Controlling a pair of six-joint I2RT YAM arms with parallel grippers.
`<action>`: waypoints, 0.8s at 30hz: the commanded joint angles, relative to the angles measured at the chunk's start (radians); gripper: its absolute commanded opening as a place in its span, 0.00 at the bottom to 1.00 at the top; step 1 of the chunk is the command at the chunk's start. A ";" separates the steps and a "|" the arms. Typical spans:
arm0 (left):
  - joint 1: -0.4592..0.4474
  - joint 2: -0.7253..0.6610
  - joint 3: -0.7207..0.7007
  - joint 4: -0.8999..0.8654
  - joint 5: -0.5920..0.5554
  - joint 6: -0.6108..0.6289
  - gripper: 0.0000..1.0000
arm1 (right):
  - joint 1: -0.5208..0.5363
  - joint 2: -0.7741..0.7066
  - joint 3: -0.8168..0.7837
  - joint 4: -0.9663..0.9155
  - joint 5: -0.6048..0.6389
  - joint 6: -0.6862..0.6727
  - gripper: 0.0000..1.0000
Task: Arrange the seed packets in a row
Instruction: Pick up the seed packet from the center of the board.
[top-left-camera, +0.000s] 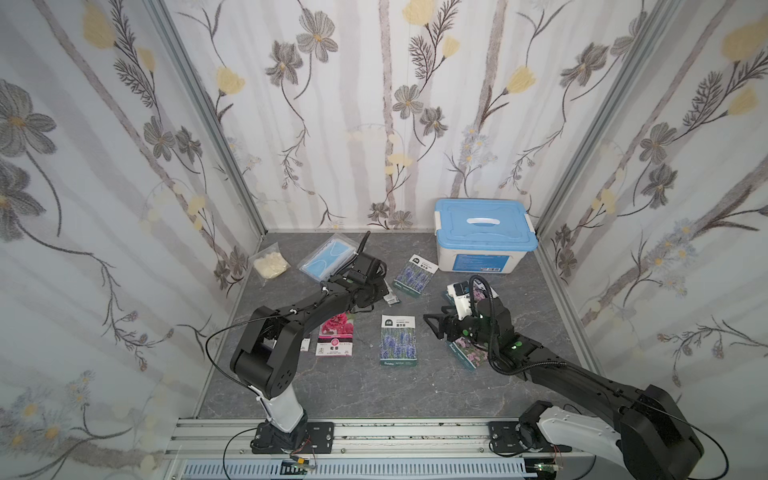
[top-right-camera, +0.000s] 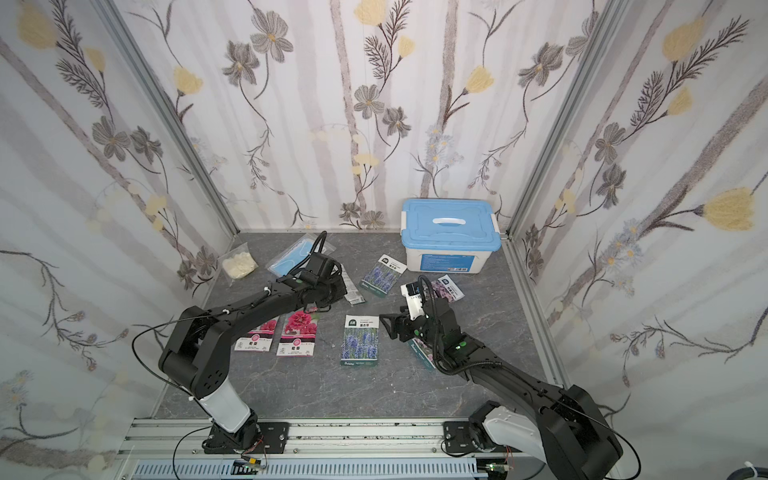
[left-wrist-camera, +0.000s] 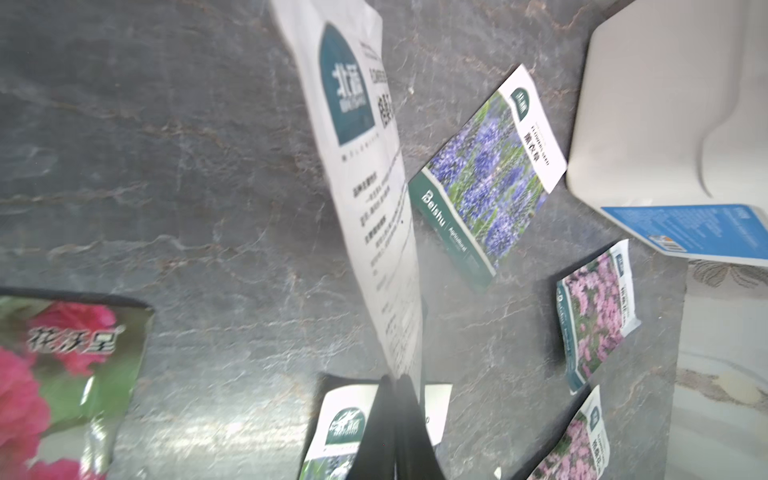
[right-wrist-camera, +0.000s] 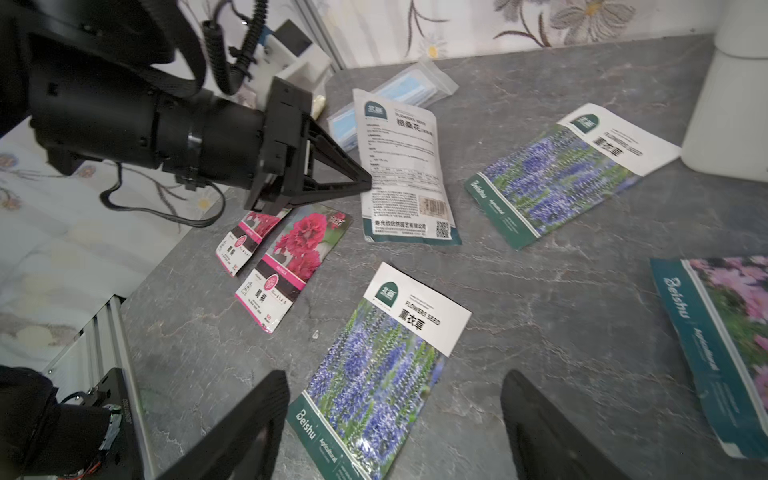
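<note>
From my end, in both top views: box upper right on the table, mask bag upper left, small bag left of that. Mid-frame, left to right: first packet, second packet, middle packet, right packet under my right arm. The tilted packet lies just left of the box, rear packet below the box. My left gripper has the pinched packet between mask bag and tilted packet.

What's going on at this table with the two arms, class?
Two robot arms are lining up seed packets. The left pincer is shut on the edge of a white-backed packet. The right pincer is open, hovering by a lavender packet that lies in the near row with two red-flower packets. A second lavender packet lies apart near the blue-lidded box.
</note>
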 joint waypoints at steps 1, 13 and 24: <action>0.002 -0.023 0.004 -0.065 0.006 0.052 0.00 | 0.062 0.035 0.005 0.122 0.111 -0.079 0.81; 0.001 -0.065 0.029 -0.068 0.039 0.031 0.00 | 0.242 0.382 0.010 0.569 0.317 -0.172 0.73; 0.002 -0.076 0.049 -0.066 0.083 0.008 0.00 | 0.244 0.721 0.195 0.793 0.294 -0.194 0.71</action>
